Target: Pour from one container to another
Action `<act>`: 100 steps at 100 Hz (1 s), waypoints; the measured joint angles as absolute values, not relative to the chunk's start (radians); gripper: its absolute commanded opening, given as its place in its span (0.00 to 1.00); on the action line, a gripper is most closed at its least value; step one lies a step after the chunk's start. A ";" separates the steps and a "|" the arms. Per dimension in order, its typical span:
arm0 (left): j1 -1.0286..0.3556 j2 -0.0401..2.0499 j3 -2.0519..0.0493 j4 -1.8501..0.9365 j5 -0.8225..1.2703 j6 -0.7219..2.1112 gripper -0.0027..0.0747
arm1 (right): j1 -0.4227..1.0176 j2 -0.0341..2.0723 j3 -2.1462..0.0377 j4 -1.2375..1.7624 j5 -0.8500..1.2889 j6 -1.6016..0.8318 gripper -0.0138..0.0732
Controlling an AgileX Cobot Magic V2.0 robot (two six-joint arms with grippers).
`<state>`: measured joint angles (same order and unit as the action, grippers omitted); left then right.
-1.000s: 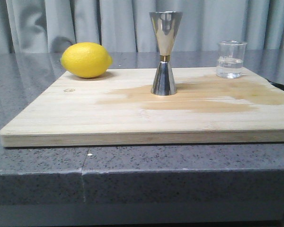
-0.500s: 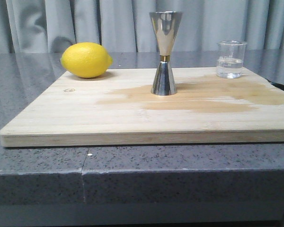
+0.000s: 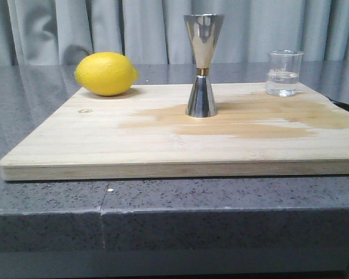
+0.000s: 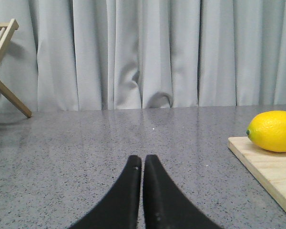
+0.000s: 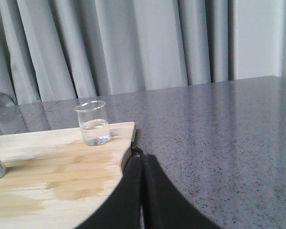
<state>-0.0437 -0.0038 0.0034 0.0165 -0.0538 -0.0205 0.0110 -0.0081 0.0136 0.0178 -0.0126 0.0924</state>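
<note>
A pale wooden board (image 3: 104,139), darkened by a wet-looking stain, lies on speckled grey stone. At its middle stands the mirror-bright steel jigger (image 3: 202,65), hourglass-shaped with a gold waist; its contents cannot be seen. The clear glass beaker (image 3: 284,72), part-filled with clear liquid, sits at the far right corner, a dimpled lemon (image 3: 106,74) far left. Left gripper (image 4: 142,164) and right gripper (image 5: 142,164) are clenched, holding nothing.

A speckled grey stone surface (image 3: 46,145) carries one pale wooden board (image 3: 134,145), darkly stained across its middle.
</note>
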 measured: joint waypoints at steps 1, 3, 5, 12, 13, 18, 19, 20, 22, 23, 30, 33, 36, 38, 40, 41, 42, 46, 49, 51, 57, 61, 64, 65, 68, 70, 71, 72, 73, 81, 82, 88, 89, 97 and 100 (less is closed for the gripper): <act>-0.044 -0.004 0.003 0.017 -0.054 -0.020 0.01 | 0.011 -0.008 0.014 0.018 -0.013 0.092 0.07; -0.044 -0.004 0.003 0.017 -0.054 -0.020 0.01 | 0.011 -0.008 0.014 0.018 -0.013 0.092 0.07; -0.044 -0.004 0.003 0.017 -0.054 -0.020 0.01 | 0.011 -0.008 0.014 0.018 -0.013 0.092 0.07; -0.044 -0.004 0.003 0.017 -0.054 -0.020 0.01 | 0.011 -0.008 0.014 0.018 -0.013 0.092 0.07; -0.044 -0.004 0.003 0.017 -0.054 -0.020 0.01 | 0.011 -0.008 0.014 0.018 -0.013 0.092 0.07; -0.044 -0.004 0.003 0.017 -0.054 -0.020 0.01 | 0.011 -0.008 0.014 0.018 -0.013 0.092 0.07; -0.044 -0.004 0.003 0.017 -0.054 -0.020 0.01 | 0.011 -0.008 0.014 0.018 -0.013 0.092 0.07; -0.044 -0.004 0.003 0.017 -0.054 -0.020 0.01 | 0.011 -0.008 0.014 0.018 -0.013 0.092 0.07; -0.044 -0.004 0.003 0.017 -0.054 -0.020 0.01 | 0.011 -0.008 0.014 0.018 -0.013 0.092 0.07; -0.044 -0.004 0.003 0.017 -0.054 -0.020 0.01 | 0.011 -0.008 0.014 0.018 -0.013 0.092 0.07; -0.044 -0.004 0.003 0.017 -0.054 -0.020 0.01 | 0.011 -0.008 0.014 0.018 -0.013 0.092 0.07; -0.044 -0.004 0.003 0.017 -0.054 -0.020 0.01 | 0.011 -0.008 0.014 0.018 -0.013 0.092 0.07; -0.044 -0.004 0.003 0.017 -0.054 -0.020 0.01 | 0.011 -0.008 0.014 0.018 -0.016 0.092 0.07; -0.044 -0.004 0.003 0.017 -0.054 -0.020 0.01 | 0.011 -0.008 0.014 0.018 -0.018 0.092 0.07; -0.044 -0.004 0.003 0.017 -0.054 -0.020 0.01 | 0.011 -0.008 0.014 0.018 -0.020 0.092 0.07; -0.044 -0.004 0.003 0.017 -0.054 -0.020 0.01 | 0.011 -0.008 0.014 0.018 -0.022 0.092 0.07; -0.044 -0.004 0.003 0.017 -0.054 -0.020 0.01 | 0.011 -0.008 0.014 0.018 -0.024 0.092 0.07; -0.044 -0.004 0.003 0.017 -0.054 -0.020 0.01 | 0.011 -0.008 0.014 0.018 -0.027 0.092 0.07; -0.044 -0.004 0.003 0.017 -0.054 -0.020 0.01 | 0.011 -0.008 0.014 0.018 -0.029 0.092 0.07; -0.044 -0.004 0.003 0.017 -0.054 -0.022 0.01 | 0.011 -0.008 0.014 0.018 -0.029 0.092 0.07; -0.044 -0.004 0.003 0.013 -0.047 -0.026 0.01 | 0.011 -0.008 0.012 0.023 -0.022 0.092 0.07; -0.044 -0.004 -0.004 0.012 -0.028 -0.027 0.01 | 0.011 -0.008 0.004 0.025 0.000 0.092 0.07; -0.044 -0.004 -0.012 0.010 0.000 -0.027 0.01 | 0.011 -0.008 -0.013 0.025 0.028 0.092 0.07; -0.044 -0.004 -0.019 0.010 0.000 -0.027 0.01 | 0.011 -0.008 -0.017 0.027 0.043 0.092 0.07; -0.044 -0.004 -0.037 0.008 0.041 -0.029 0.01 | 0.011 -0.008 -0.040 0.027 0.072 0.092 0.07; -0.044 -0.004 -0.054 0.009 0.064 -0.029 0.01 | 0.011 -0.008 -0.060 0.027 0.095 0.092 0.07; -0.044 -0.004 -0.061 0.009 0.072 -0.029 0.01 | 0.011 -0.008 -0.075 0.028 0.103 0.092 0.07; -0.044 -0.004 -0.075 0.009 0.080 -0.029 0.01 | 0.011 -0.008 -0.083 0.028 0.119 0.092 0.07; -0.044 -0.004 -0.082 0.009 0.096 -0.029 0.01 | 0.011 -0.008 -0.099 0.028 0.127 0.092 0.07; -0.044 0.008 -0.181 0.009 0.176 -0.029 0.01 | 0.011 -0.004 -0.194 0.028 0.221 0.092 0.07; -0.044 0.014 -0.190 0.009 0.189 -0.029 0.01 | 0.011 -0.002 -0.203 0.029 0.229 0.092 0.07; -0.044 0.051 -0.272 0.009 0.241 -0.031 0.01 | 0.011 0.027 -0.284 0.029 0.300 0.087 0.07; -0.044 0.062 -0.281 0.009 0.254 -0.031 0.01 | 0.011 0.032 -0.293 0.029 0.308 0.082 0.07; -0.044 0.137 -0.378 0.009 0.321 -0.031 0.01 | 0.011 0.095 -0.397 0.029 0.406 0.054 0.07; -0.044 0.175 -0.420 0.009 0.344 -0.031 0.01 | 0.011 0.120 -0.431 0.029 0.439 0.045 0.07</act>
<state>-0.0437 0.1748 -0.4199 0.0085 0.3444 -0.0309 0.0110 0.1198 -0.4306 0.0290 0.4389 0.0448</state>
